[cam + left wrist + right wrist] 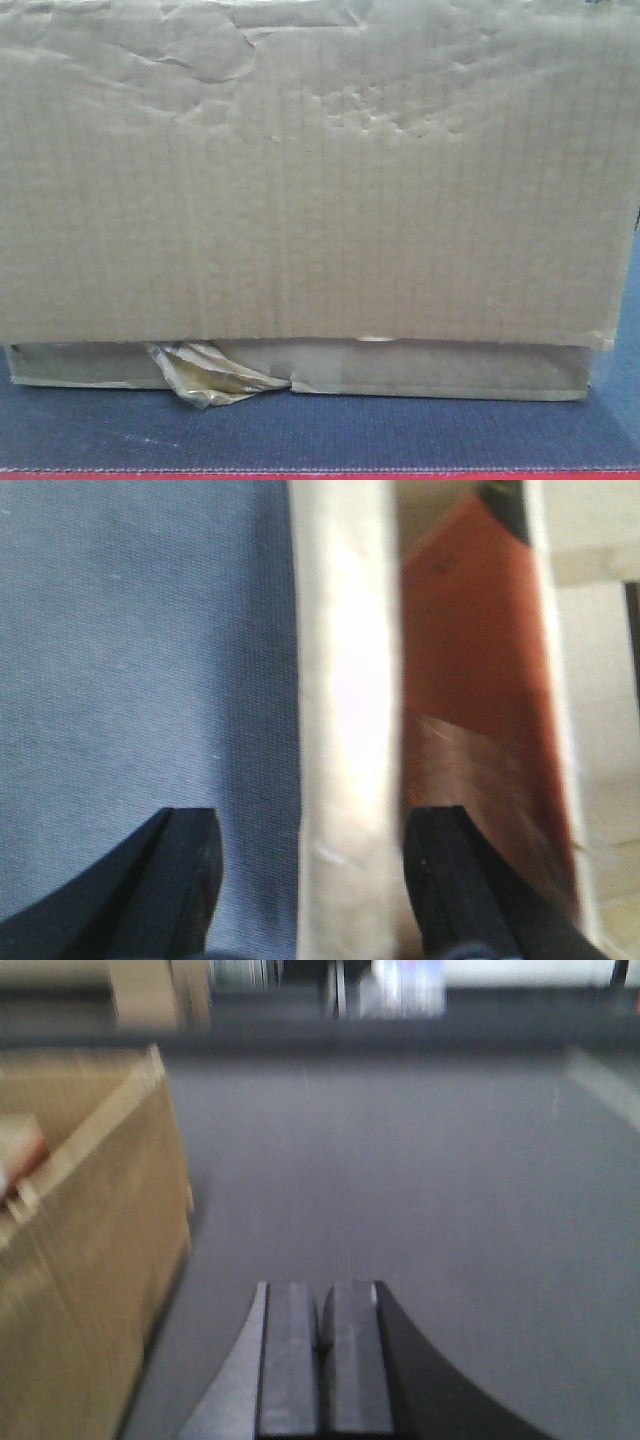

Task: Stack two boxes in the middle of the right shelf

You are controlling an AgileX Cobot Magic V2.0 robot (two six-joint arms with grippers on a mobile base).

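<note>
In the front view the large box [310,170] sits squarely on the flatter box [450,368], their front faces nearly flush. A crumpled flap of glossy tape [210,375] hangs out left of centre along the lower box. Both rest on the blue mat [320,435], whose red edge [320,475] runs along the bottom of the view.

The left hand [312,825] is spread wide and empty. Its two dark fingers straddle the bright upper edge of the open cardboard box's wall, with the mat to the left of the edge and a reddish-brown panel [470,680] to the right. It is at the cardboard but not closed on it.

The right hand [320,1300] is closed with its pads pressed together and nothing between them. It hovers over the mat, and a box stands to its left, near but apart.

With the left hand still at the box's edge, the placing does not look finished. The blurred wrist views do not show whether this level is the right shelf's middle one, so that is probably so but unconfirmed. What is left is to finish the placing and draw both arms back.
</note>
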